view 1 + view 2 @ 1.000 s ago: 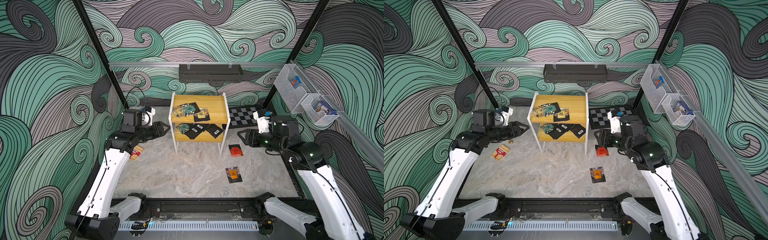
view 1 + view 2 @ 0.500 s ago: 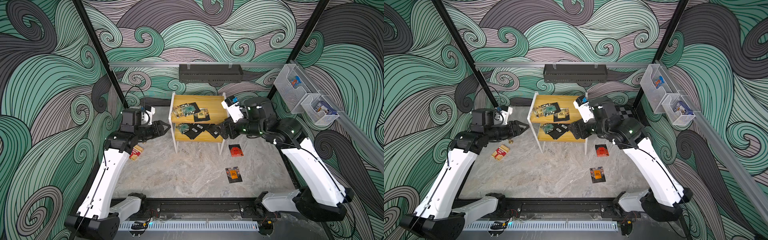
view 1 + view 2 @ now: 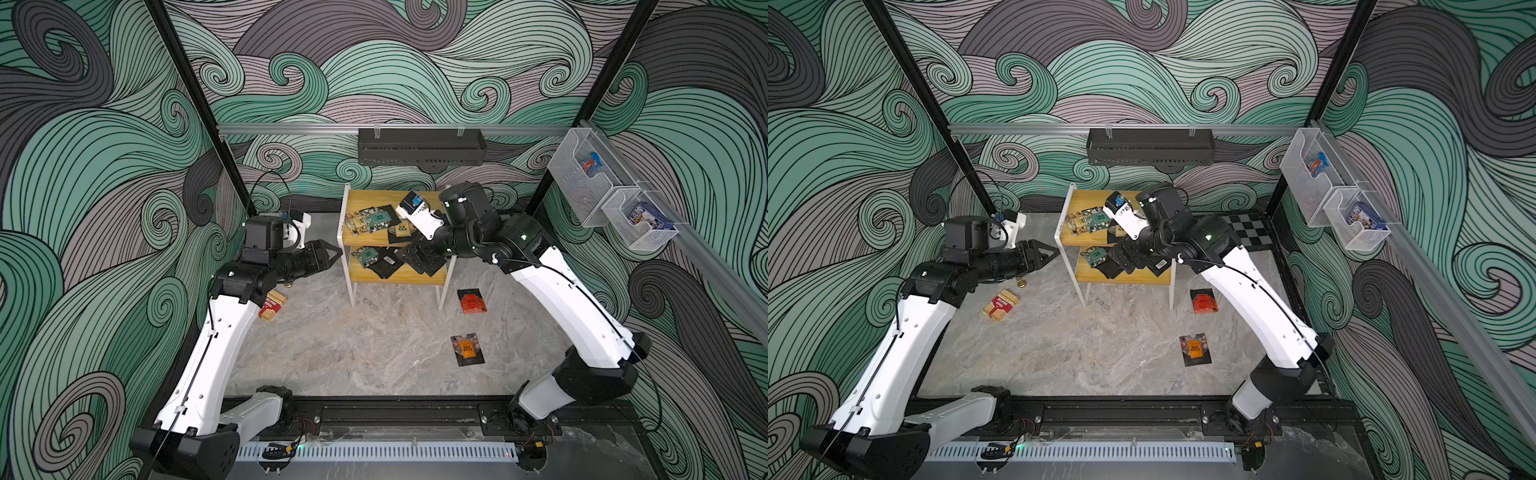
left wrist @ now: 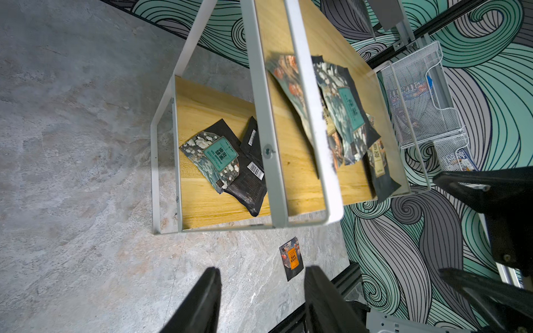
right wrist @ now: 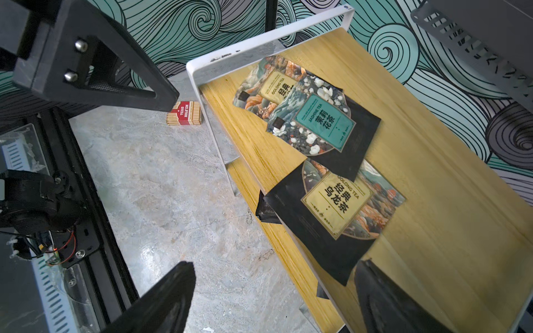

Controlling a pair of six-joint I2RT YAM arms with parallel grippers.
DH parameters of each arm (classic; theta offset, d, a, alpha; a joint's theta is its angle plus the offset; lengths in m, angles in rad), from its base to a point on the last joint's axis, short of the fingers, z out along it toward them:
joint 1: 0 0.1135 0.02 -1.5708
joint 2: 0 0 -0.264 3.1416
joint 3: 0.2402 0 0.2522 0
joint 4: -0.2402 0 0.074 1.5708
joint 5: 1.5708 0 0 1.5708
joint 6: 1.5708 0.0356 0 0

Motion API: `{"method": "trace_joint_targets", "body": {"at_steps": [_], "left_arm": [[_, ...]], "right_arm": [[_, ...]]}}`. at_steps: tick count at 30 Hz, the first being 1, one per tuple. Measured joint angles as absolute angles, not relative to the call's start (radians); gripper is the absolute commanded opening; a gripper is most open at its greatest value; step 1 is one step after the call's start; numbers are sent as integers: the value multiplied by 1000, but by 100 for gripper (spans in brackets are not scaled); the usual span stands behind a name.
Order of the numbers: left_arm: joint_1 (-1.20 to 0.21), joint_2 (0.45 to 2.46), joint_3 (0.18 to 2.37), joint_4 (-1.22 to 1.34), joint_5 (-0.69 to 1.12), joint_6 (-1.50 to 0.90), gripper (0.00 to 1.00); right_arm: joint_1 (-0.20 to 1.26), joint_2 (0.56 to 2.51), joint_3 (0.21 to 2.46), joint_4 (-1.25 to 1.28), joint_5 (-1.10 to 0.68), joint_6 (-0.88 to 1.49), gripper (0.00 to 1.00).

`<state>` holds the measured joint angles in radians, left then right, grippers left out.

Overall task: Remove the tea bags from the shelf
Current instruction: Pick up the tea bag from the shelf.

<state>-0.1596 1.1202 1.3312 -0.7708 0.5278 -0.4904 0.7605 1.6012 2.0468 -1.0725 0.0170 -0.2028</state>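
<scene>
**Nine tea bags counted, seven of them on the shelf**

I count three tea bags (image 5: 323,121) overlapping on the top board of the shelf (image 3: 395,277). Four more lie on the lower board: one teal bag (image 4: 216,155) and three black ones with barcodes. My right arm may hide others there. Two bags lie on the counter (image 3: 332,353), a red one (image 3: 471,301) and an orange one (image 3: 467,349), both in front of the shelf's right legs.

My left arm is bent at the elbow, with the forearm level and aimed at the shelf's left side. My left pincer (image 4: 262,271) is parted and empty, just beside the frame. My right arm reaches in from the right, with its wrist over the shelf. My right pincer (image 5: 274,265) is spread wide across the top board's front edge, gripping nothing.

The bags are square and lie flat, skewed to the boards' edges.
</scene>
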Motion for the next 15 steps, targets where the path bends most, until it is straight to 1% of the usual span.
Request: {"method": "trace_joint_targets", "body": {"at_steps": [7, 15], "left_arm": [[-160, 1120, 1331, -770, 528, -490, 50], [-160, 1120, 1331, -770, 528, -490, 50]], "right_arm": [[765, 1650, 2051, -1040, 37, -278, 88], [765, 1691, 2050, -1010, 74, -305, 84]]}}
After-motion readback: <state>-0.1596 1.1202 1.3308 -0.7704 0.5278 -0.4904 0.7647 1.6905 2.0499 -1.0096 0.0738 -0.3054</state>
